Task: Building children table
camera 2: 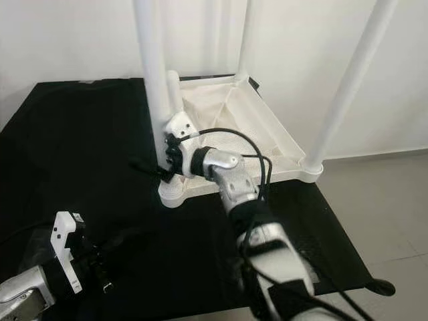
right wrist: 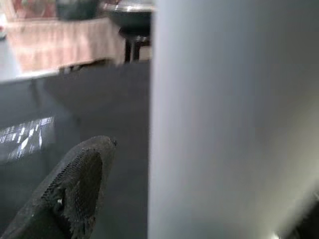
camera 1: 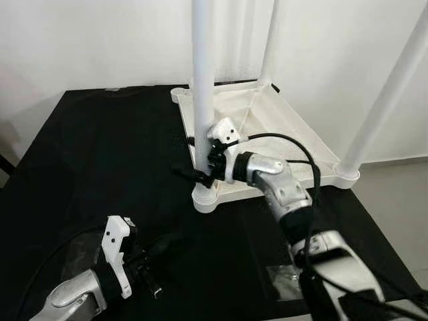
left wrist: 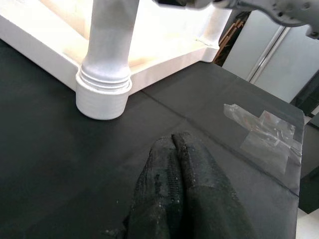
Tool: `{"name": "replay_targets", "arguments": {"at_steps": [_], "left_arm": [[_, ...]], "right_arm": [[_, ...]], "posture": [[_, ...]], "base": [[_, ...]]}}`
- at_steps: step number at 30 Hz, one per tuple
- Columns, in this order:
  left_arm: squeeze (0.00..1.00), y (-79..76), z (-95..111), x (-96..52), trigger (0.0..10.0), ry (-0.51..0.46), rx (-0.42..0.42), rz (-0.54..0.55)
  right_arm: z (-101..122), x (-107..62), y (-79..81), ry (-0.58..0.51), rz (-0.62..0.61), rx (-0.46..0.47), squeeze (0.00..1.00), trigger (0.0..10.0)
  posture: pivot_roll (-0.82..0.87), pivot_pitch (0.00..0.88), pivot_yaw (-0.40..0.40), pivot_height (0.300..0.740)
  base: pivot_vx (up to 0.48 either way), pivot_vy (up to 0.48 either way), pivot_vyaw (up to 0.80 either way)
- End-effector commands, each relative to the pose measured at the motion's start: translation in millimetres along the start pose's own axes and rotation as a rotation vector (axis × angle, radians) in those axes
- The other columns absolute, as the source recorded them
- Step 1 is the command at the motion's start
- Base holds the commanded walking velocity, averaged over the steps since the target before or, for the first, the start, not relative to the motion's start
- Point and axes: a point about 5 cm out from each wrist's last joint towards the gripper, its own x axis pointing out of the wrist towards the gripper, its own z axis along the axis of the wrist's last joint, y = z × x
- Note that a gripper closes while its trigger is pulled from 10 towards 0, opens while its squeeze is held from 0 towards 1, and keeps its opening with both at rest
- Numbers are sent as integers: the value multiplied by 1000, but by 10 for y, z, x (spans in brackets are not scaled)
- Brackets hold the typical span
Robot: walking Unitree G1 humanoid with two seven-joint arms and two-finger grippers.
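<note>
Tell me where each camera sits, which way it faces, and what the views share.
Left eye, head: down at upturned white table on black surface; both arms.
Right eye, head: same scene; right gripper at near leg.
Left wrist: along shut left gripper toward the leg's socket.
Right wrist: one finger beside that leg.
Shared: the near leg.

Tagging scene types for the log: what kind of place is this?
Likely an indoor room used as an assembly area: plain white wall, a work surface under black cloth, and an upside-down white plastic table whose near leg the right gripper is at.
</note>
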Motion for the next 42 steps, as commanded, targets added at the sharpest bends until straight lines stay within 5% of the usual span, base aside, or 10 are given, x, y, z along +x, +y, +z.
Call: {"name": "replay_targets", "arguments": {"at_steps": [1,13,14,31,33,35,36,37,38,42], "left_arm": [[0,-13,-2,-24,10000,16,3,1],[0,-70,-7,-66,10000,24,3,4],[0,-75,-7,-68,10000,24,3,5],[0,-87,-4,-51,10000,20,1,6],[0,-81,7,-65,10000,16,2,9],[0,-81,7,-65,10000,16,2,9],[0,-67,17,-69,10000,15,3,9],[0,-67,17,-69,10000,15,3,9],[0,-57,24,-70,10000,14,3,9],[0,-19,11,-35,10000,20,-1,-7]], "right_arm": [[-3,25,21,12,45,-26,0,10000],[-79,-67,-170,10,-14,95,0,10000],[-102,-73,-171,17,-16,95,0,0],[-350,-266,-200,143,-76,1,0,0],[-663,-121,173,131,-381,125,0,0],[-663,-121,173,131,-381,125,0,0],[-784,-111,534,145,-490,193,0,0],[-784,-111,534,145,-490,193,0,0],[-799,-159,788,150,-573,224,0,0],[-681,-148,649,135,-539,114,0,0]], "posture": [[33,71,-2,740],[66,93,1,740],[69,96,3,740],[45,100,-13,740],[12,106,-14,740],[12,106,-14,740],[11,113,2,740],[11,113,2,740],[11,113,2,740],[-12,80,-6,740]], "base": [[0,0,0],[0,0,0],[0,0,0],[0,0,0],[0,0,0],[0,0,0],[0,0,0],[0,0,0],[0,0,0],[0,0,0]]}}
